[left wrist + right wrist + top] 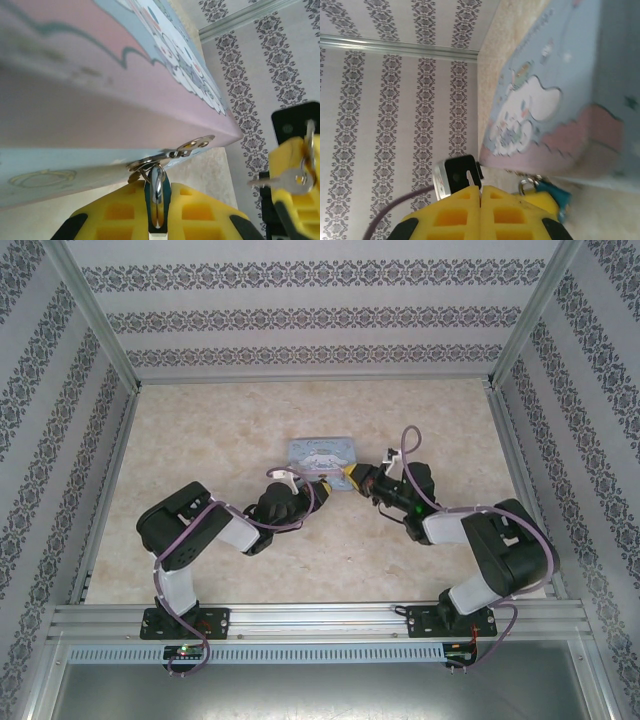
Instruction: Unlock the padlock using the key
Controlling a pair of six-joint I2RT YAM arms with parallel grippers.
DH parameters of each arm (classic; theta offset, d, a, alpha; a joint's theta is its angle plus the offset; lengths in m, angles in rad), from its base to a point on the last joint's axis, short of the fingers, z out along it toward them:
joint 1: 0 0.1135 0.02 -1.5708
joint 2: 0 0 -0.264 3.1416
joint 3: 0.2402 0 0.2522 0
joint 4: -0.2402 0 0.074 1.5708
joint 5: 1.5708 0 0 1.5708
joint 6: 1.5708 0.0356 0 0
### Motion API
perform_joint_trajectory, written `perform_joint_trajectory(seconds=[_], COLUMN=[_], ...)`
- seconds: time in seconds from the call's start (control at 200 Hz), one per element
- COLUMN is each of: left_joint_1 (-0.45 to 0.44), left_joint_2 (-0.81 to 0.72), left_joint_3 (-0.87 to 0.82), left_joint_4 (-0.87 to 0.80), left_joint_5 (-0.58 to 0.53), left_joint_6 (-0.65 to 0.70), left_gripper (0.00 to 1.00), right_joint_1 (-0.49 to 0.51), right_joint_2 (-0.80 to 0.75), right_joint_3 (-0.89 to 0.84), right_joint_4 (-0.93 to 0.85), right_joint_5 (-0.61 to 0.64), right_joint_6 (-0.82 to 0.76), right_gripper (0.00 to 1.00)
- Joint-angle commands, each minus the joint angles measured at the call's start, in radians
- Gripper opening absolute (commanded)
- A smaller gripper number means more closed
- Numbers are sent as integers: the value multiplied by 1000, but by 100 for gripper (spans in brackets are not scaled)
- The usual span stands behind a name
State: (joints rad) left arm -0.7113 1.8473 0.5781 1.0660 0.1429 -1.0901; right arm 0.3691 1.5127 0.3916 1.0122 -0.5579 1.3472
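The padlock (158,196), teal with a silver shackle, hangs from the metal hasp (172,152) on the edge of the pale blue cartoon-printed tin (322,452). My left gripper (158,202) is shut on the padlock's body, its yellow fingers on both sides. In the right wrist view the padlock (555,192) sits low right, beside the left gripper's yellow finger. My right gripper (481,192) is shut on the key (470,178), whose thin silvery blade sticks out past the fingertips. The key (289,180) is still a short gap to the right of the padlock. Both grippers (322,489) (350,476) meet at the tin's near edge.
The tin lies flat mid-table on the beige marbled surface (220,430). Patterned walls (320,315) and aluminium rails (110,455) enclose the table on three sides. The left arm's camera block (457,175) is just behind the key tip.
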Motion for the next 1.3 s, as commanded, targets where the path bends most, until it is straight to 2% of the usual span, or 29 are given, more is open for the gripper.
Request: perform_joint_trajectory(seconds=[0.0,0.215,0.365,0.854,1.294], left_joint_1=[12,20,28,45,46], left_joint_2=[-41,-40,-36,-19,6], left_joint_3=[34,55,64,81,94], left_joint_4=[-65,-78,-45,77,97], left_joint_5=[43,77,107,164,175], left_joint_6=[6,-54,-115,-346,-383], left_gripper=[0,0,0,0,0], right_joint_1=[15,85,126,137,136], right_joint_2=[-69,-135,-136,-128,-82], right_joint_3=[-83,-226,-261,-210,-157], right_joint_4=[9,6,11,12,7], right_joint_5=[18,110,160,213,230], right_joint_6=[-33,-15,-2,73,90], right_gripper=[0,0,0,0,0])
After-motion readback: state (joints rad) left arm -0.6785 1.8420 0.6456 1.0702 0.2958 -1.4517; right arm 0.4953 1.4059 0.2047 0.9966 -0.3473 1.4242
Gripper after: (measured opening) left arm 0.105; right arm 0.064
